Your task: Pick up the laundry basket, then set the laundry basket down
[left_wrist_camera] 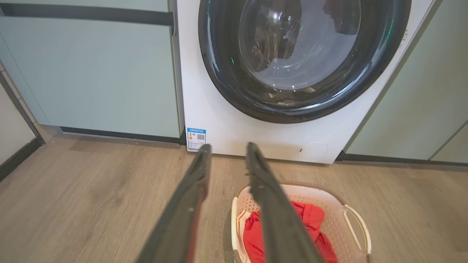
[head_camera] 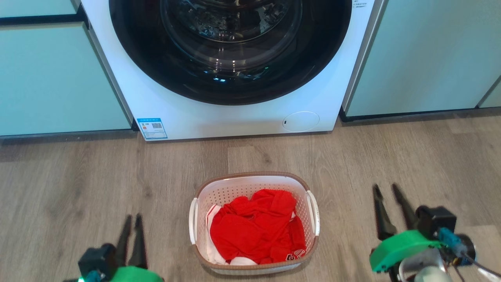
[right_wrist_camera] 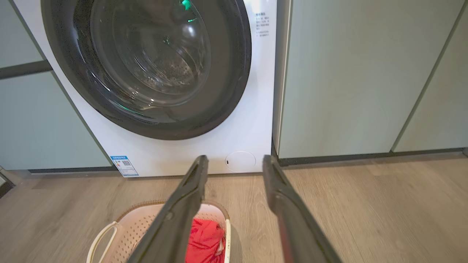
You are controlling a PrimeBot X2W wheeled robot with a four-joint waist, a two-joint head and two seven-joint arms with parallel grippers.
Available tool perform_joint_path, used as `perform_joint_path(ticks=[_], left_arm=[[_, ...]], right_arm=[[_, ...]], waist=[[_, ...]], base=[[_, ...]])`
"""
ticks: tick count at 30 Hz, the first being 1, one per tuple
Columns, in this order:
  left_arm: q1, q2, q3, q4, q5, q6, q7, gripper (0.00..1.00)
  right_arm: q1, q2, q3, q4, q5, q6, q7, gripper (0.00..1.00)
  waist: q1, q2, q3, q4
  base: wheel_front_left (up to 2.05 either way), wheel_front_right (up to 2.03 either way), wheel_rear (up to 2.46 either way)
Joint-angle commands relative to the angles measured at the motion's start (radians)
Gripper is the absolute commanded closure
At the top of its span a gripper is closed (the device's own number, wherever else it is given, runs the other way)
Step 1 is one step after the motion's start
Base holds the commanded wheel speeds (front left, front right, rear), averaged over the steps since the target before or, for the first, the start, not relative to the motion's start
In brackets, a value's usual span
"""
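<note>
Presently | laundry basket on floor, washer just beyond it | left tool left of basket, fingers slightly apart, empty; right tool right of basket, apart, empty | handles face each tool; neither arm evidently nearer

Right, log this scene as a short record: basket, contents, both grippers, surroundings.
basket: small white perforated plastic laundry basket with a brown woven-look rim, standing on the wood-look floor
contents: crumpled red garment over some white cloth
behind basket: white front-loading washer with a round dark glass door
left gripper: open narrowly, empty, left of the basket, not touching
right gripper: open wider, empty, right of the basket, not touching
task state: basket lifted and set back down
</note>
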Motion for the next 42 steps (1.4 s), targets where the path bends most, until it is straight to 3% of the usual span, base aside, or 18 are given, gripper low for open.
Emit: perform_joint_path(ticks=[1,42], left_arm=[[0.002,0.000,-0.005,0.025,-0.003,0.000,0.003,1.00],[-0.093,0.016,0.046,0.073,-0.471,-0.062,0.100,1.00]], right_arm=[[0.006,0.002,0.001,0.023,0.003,0.000,0.000,1.00],[-0.030,-0.019,-0.034,0.029,0.479,-0.001,0.097,1.00]], waist=[[0.0001,0.0000,0.000,0.000],[0.0001,0.0000,0.005,0.008]], base=[[0.00,0.00,0.00],[0.00,0.00,0.00]])
